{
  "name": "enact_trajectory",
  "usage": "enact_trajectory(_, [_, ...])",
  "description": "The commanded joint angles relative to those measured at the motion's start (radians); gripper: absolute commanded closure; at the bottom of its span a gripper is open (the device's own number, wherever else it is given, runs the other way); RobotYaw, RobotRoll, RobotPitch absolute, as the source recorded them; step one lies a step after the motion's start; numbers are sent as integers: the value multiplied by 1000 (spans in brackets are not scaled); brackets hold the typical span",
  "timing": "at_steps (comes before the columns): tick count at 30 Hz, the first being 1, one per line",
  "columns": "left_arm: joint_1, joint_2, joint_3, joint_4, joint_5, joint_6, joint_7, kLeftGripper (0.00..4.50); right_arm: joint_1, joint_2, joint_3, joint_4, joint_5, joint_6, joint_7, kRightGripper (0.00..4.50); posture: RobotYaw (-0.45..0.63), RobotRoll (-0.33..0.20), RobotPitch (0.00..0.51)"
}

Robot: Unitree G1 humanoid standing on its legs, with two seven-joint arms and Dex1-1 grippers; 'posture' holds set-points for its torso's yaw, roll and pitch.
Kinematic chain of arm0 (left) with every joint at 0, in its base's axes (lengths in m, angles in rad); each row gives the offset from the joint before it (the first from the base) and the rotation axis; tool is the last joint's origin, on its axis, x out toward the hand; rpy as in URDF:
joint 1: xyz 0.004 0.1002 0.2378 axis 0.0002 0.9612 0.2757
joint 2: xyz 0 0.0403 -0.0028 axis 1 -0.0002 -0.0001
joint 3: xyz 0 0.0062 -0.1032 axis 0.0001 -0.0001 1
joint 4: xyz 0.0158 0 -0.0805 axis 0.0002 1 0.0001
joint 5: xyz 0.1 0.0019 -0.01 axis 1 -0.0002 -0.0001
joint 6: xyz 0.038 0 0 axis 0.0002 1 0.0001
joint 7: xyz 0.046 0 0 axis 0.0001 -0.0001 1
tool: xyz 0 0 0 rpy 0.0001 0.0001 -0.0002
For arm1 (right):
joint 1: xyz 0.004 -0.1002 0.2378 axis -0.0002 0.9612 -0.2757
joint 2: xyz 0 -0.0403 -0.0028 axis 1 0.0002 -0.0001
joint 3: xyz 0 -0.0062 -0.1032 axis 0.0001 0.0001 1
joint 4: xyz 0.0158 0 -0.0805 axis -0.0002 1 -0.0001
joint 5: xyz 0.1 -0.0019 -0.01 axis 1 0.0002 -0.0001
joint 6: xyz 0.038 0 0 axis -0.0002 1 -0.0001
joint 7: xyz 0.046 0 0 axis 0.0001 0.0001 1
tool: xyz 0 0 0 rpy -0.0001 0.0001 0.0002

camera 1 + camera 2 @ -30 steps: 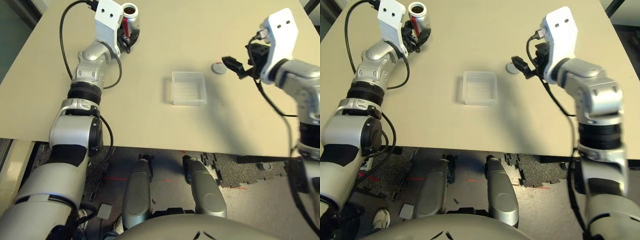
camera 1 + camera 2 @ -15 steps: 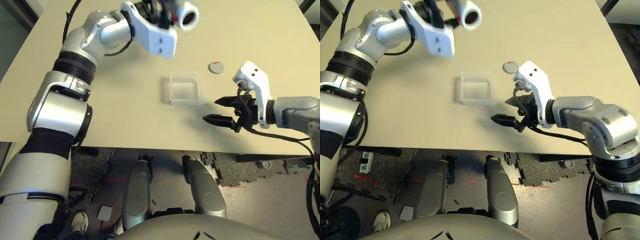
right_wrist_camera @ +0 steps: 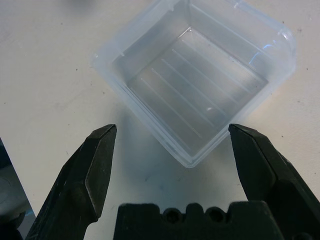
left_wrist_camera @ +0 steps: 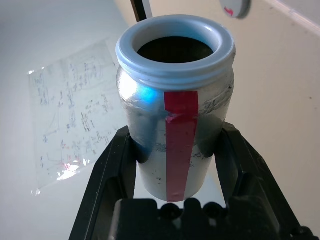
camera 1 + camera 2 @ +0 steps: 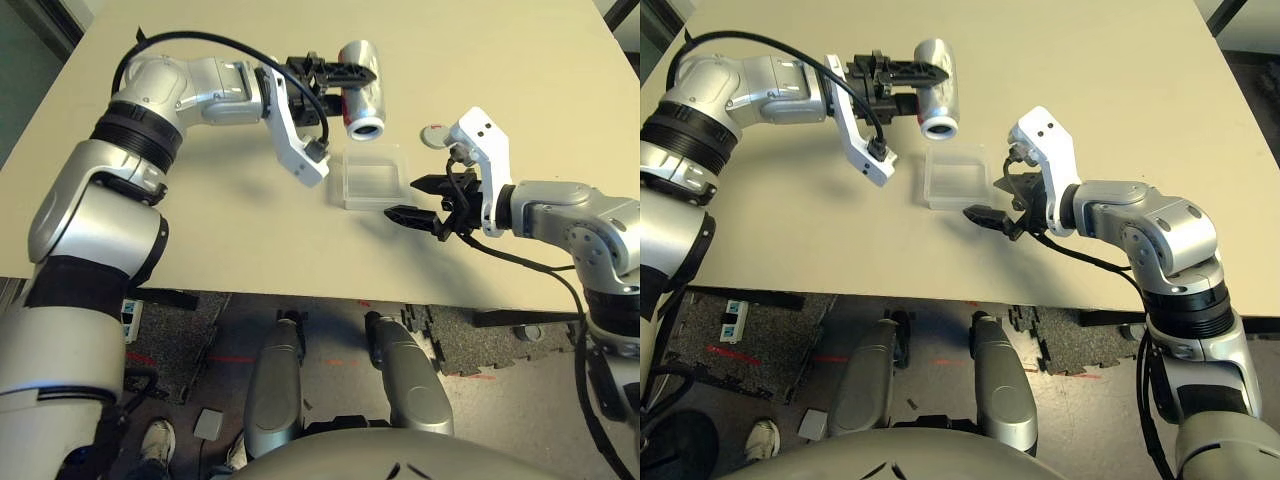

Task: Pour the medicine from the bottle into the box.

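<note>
L gripper (image 5: 345, 90) has its fingers closed on the bottle (image 5: 363, 95), one each side of the body, held up over the surface (image 5: 270, 230) near the far edge of the box (image 5: 376, 180), open mouth tilted down toward the robot. R gripper (image 3: 172, 145) is empty, fingers wide apart, tips near one corner of the box. Cap (image 5: 434, 136) lies on the surface beyond the R gripper. Bottle looks like thin, smooth metal: prob. light, fairly stiff, could twist or slip if the hold is loose; mid-body grip w/ the mouth free seems right. Box looks like thin clear plastic, prob. light, a bit flexy, easy to shove; if it needs steadying, take a side wall low & gently. Next, prob. bring mouth over box, then tip slowly; too fast & contents may miss.
</note>
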Motion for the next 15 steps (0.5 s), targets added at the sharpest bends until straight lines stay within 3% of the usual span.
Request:
enact_trajectory(1, [16,-45,77,106,-169,27,-131,2067,9,-1,7,-6,1,4,-3,0,41,0,247])
enact_trajectory(6, [69,-149,330,209,-562,246,-462,2067,18,-16,8,-17,-2,10,-3,0,37,0,251])
enact_trajectory(10, [110,-267,634,214,-928,692,-639,2067,16,-23,9,-19,-2,13,-4,0,39,0,256])
enact_trajectory(12, [135,-297,725,188,-1029,850,-642,2067,14,-25,10,-18,-2,15,-5,0,39,0,258])
enact_trajectory(15, [184,-321,780,125,-1099,977,-632,2067,11,-32,12,-18,-2,19,-5,0,39,0,260])
